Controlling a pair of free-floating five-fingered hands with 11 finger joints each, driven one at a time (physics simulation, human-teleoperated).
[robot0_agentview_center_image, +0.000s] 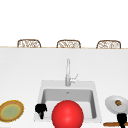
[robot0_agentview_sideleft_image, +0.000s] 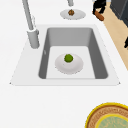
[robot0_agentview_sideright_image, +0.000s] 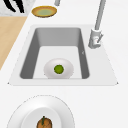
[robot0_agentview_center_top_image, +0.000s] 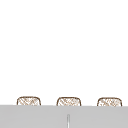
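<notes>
Brown stick (robot0_agentview_center_image: 112, 124) is at the front edge of the white surface, partly past it, directly under the right hand (robot0_agentview_center_image: 122, 118) and touching it or nearly so; can't tell whether that hand grips it or just rests above. My read: a rod this slim and round rolls easily, so a good hold wraps it near mid-length and keeps it level; it should also stay clear of the white plate (robot0_agentview_center_image: 110, 106) just beyond the hand.

That plate is smooth and shallow, with a small brown lumpy item (robot0_agentview_center_image: 118, 102) at its centre.

Left hand (robot0_agentview_center_image: 40, 109) hangs in front of the white surface, off its near edge; its fingers (robot0_agentview_sideright_image: 20, 6) look straight and spread, holding nothing. Sink is matte grey, square-walled; inside sits a pale round bowl (robot0_agentview_sideleft_image: 75, 67) with a small green ball (robot0_agentview_sideleft_image: 68, 58). A glossy red sphere (robot0_agentview_center_image: 67, 115) is just right of the left hand; a yellow-rimmed woven-look plate (robot0_agentview_center_image: 21, 110) lies to its left. A slim metal faucet (robot0_agentview_center_image: 67, 72) stands behind.
</notes>
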